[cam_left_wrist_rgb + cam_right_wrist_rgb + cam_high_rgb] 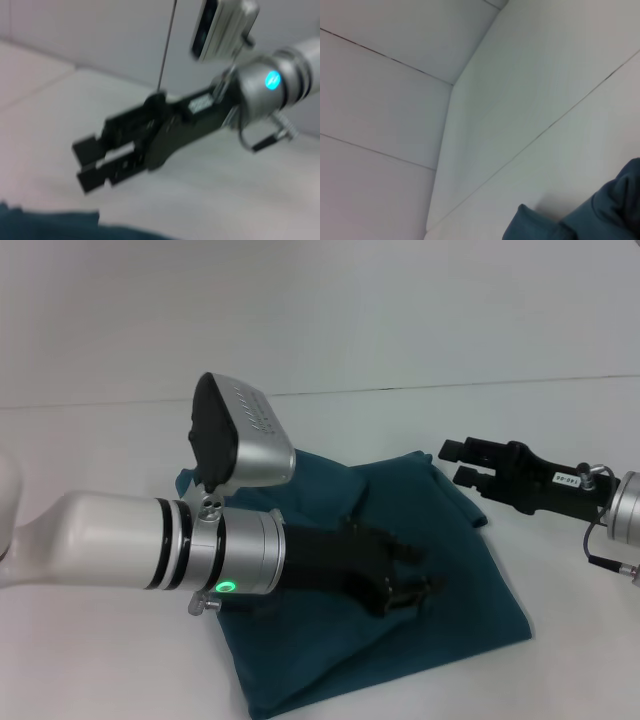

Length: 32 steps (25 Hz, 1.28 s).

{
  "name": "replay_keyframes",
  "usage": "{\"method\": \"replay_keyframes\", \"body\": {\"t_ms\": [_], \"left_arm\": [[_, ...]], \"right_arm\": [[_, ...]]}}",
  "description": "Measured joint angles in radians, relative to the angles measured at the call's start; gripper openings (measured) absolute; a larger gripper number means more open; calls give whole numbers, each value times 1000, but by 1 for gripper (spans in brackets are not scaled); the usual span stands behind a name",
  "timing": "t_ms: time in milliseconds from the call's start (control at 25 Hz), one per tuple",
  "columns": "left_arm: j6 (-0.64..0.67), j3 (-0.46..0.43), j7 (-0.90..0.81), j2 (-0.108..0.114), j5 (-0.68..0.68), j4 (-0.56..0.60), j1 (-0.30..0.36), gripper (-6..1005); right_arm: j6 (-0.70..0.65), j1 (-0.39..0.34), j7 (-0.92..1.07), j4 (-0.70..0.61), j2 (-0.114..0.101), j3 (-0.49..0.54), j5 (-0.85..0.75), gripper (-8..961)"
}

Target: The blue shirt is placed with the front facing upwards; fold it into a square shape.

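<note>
Reaching across from the near left, the left gripper (415, 585) is hovering over the middle of the shirt (470, 590); its fingers are not pinching cloth. Its folded teal bulk is lying on the white table (100, 660). Over the far right edge, the right gripper (458, 462) is hovering, jaws partly open, empty. Soft, limp and light, the cloth looks best taken at an edge or corner.

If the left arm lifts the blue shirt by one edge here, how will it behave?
The blue shirt lies in soft folds and wrinkles, so it will probably droop limply. Layers are stacked, so the fold may slide open. The left gripper hovers above it.
</note>
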Motion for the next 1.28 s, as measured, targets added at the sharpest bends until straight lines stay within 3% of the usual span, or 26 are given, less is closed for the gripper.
{"method": "replay_keyframes", "body": {"t_ms": [360, 520, 760, 880, 1000, 1160, 1280], "left_arm": [[28, -30, 117, 0, -93, 63, 64, 557], [18, -82, 273, 0, -247, 80, 137, 721], [112, -281, 589, 0, -541, -77, 204, 725], [218, -398, 757, 0, -641, -222, 227, 728], [265, -441, 858, 0, -698, -302, 241, 729], [289, -502, 906, 0, -730, -372, 255, 727], [288, -528, 915, 0, -731, -391, 263, 726]], "right_arm": [[-36, -31, -20, -50, -4, -1, 35, 618], [-79, -48, -79, -128, -4, -7, 35, 619], [-159, -63, -271, -224, -4, -28, 28, 621], [-176, -61, -337, -312, -4, -117, 19, 622], [-169, -47, -349, -419, 1, -227, -13, 622], [-148, 21, -265, -561, 9, -382, -140, 623], [-145, 108, -196, -589, 11, -477, -244, 625]]}}
